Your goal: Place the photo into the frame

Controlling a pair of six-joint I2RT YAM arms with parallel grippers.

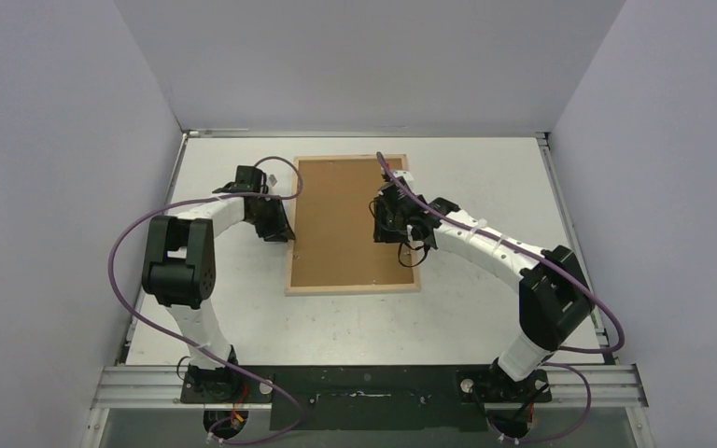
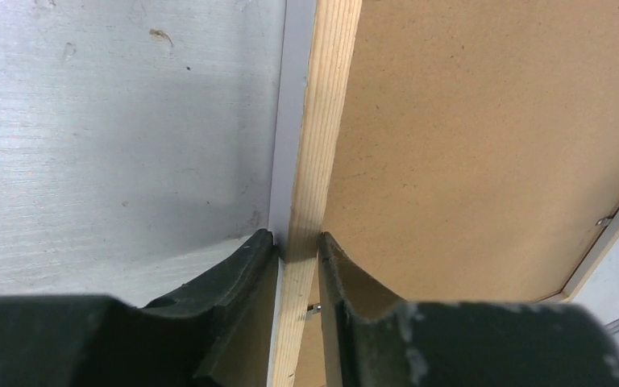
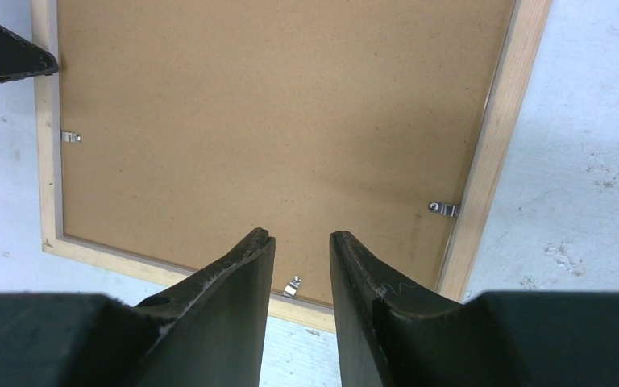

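The frame (image 1: pixel 353 288) lies face down in the middle of the table, its pale wood rim around a brown hardboard backing (image 1: pixel 345 224). The photo is not visible in any view. My left gripper (image 1: pixel 287 232) is shut on the frame's left rim (image 2: pixel 322 121), one finger outside the rim and one on the hardboard side (image 2: pixel 483 145); its fingertips meet the wood in the left wrist view (image 2: pixel 297 242). My right gripper (image 1: pixel 385 213) hovers above the right half of the backing. In the right wrist view it (image 3: pixel 300 236) is open with nothing between the fingers, over the hardboard (image 3: pixel 274 121) near the rim (image 3: pixel 492 153).
Small metal clips (image 3: pixel 445 209) sit along the frame's inner edge, one by the left rim (image 3: pixel 70 136) and one below my right fingers (image 3: pixel 292 285). The grey-white table (image 1: pixel 485 308) is walled on three sides. A left finger (image 3: pixel 0 52) shows in the right wrist view.
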